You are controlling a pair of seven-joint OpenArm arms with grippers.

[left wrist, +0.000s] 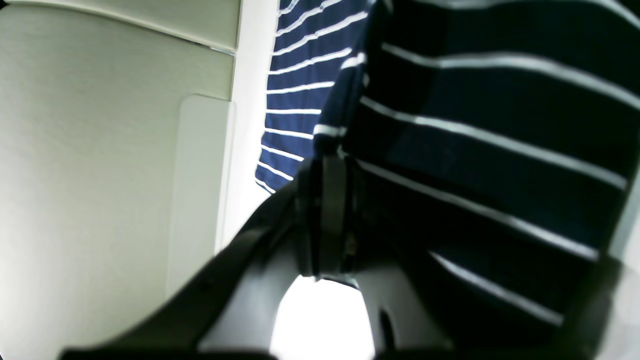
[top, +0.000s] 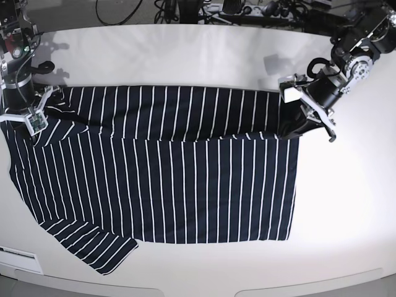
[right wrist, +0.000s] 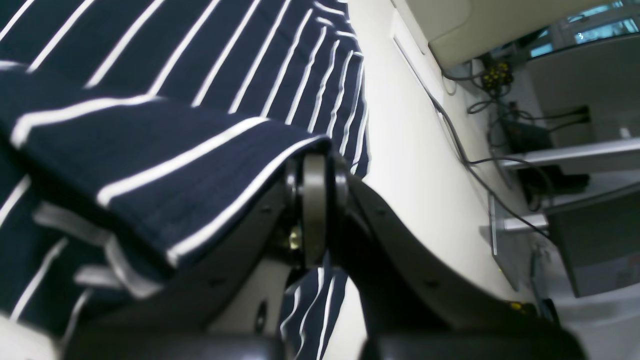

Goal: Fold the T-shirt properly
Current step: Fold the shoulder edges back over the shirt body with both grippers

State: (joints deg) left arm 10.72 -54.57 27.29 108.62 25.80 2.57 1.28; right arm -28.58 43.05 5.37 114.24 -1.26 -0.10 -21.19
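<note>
The dark navy T-shirt with thin white stripes lies spread on the white table. Its far strip is held up off the table between my grippers. My left gripper, on the base view's right, is shut on the shirt's far right corner. In the left wrist view the gripper pinches a fold of the striped cloth, which hangs close over the camera. My right gripper, on the base view's left, is shut on the shirt's far left corner. In the right wrist view the gripper grips a doubled edge of the cloth.
Cables and equipment crowd the table's far edge. A sleeve lies at the front left near the table's front edge. A white label sits at the front left. Beyond the table's side, cables and shelves stand.
</note>
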